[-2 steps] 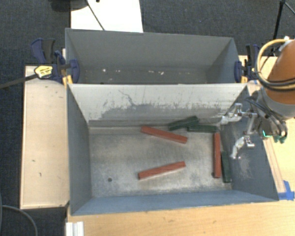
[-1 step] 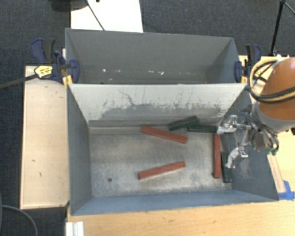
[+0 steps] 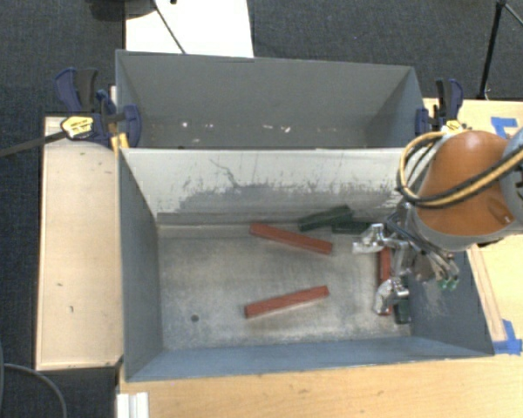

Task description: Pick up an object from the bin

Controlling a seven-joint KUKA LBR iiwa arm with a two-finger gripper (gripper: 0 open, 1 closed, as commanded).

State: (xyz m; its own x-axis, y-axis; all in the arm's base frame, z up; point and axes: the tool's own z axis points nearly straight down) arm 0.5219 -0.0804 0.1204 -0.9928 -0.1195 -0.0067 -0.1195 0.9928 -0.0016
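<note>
My pincer [image 3: 378,273] hangs low at the right end of the grey bin [image 3: 140,268], spread wide. A short red-brown bar [image 3: 384,264] shows between its tips, close to the right wall. I judge it is not yet clamped. I came in here because this bar lies apart from the other red-brown ones, though a dark green piece lies right beside it. A second red-brown bar [image 3: 288,302] rests mid-floor to the left. A third [image 3: 290,239] and a dark green piece [image 3: 326,220] lie by the far wall.

No legible text, no readable labels, brands, numbers or signs, except the letters 'KU' on the robot arm
</note>
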